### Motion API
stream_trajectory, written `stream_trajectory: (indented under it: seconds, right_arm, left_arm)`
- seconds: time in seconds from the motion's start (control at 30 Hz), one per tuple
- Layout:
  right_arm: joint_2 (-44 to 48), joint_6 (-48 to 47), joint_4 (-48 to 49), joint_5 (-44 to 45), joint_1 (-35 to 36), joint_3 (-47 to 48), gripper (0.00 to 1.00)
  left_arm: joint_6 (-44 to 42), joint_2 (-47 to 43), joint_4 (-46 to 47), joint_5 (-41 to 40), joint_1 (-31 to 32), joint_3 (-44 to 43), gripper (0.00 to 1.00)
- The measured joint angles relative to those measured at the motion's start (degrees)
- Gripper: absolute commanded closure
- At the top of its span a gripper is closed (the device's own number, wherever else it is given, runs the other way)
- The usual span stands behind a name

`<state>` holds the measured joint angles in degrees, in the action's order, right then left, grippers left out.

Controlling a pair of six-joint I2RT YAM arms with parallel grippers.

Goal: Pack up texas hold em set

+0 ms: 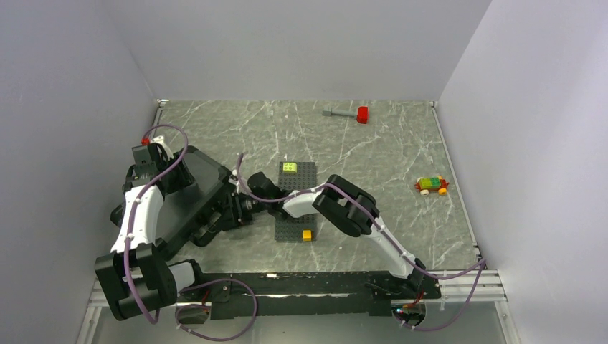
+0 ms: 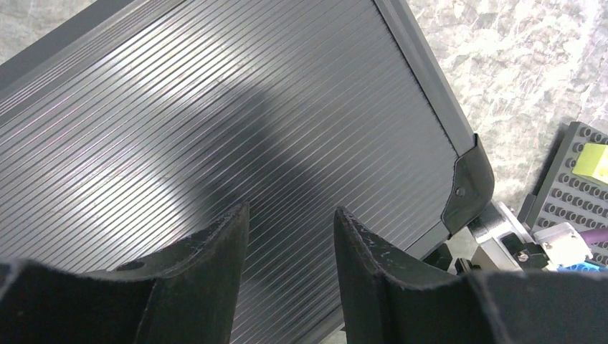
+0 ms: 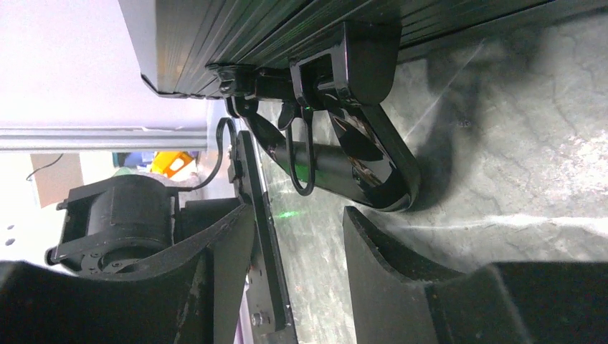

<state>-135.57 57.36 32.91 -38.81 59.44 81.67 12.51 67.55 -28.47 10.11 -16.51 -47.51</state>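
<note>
Case [image 1: 208,174] sits at 9 o'clock on the table, lid down, ribbed top [image 2: 251,107] facing up. No cards or buttons are in sight, so they are probably inside, but I can't tell. The handle [image 3: 362,161] is on the front edge with a wire latch loop [image 3: 302,161] beside it, seen from the right wrist.

Left gripper [image 2: 290,215] hovers over the lid, fingers spread, nothing between them. Right gripper [image 3: 295,213] is low at the case's 4 o'clock edge, aimed at the handle and latch, fingers also spread and holding nothing, not yet touching.

Step, as a judgement: packing looks done and this is the close-and-fasten stage. The next move calls for the left gripper to press the lid flat while the right nudges the latch home. Slip risk on the glossy handle.

Brick plate [image 1: 297,204] lies just beside the case at its 3 o'clock. Toy brick car [image 1: 431,185] is at 3 o'clock on the table and the hammer [image 1: 348,112] at 1 o'clock, both well apart.
</note>
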Motion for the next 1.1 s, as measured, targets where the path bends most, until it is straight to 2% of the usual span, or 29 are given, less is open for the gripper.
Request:
stream_trajectory:
  seconds: [0.6,1.1]
  right_arm:
    - [-1.46,1.6,-1.11,-0.46,2.93,2.86,0.51]
    - [-1.49,3.13,1.79,-0.66,4.74,3.41,0.51]
  left_arm:
    - [-0.83,0.33,0.72,-0.52,0.0,0.0,0.48]
    - [-0.85,0.31,0.72,-0.52,0.0,0.0,0.48]
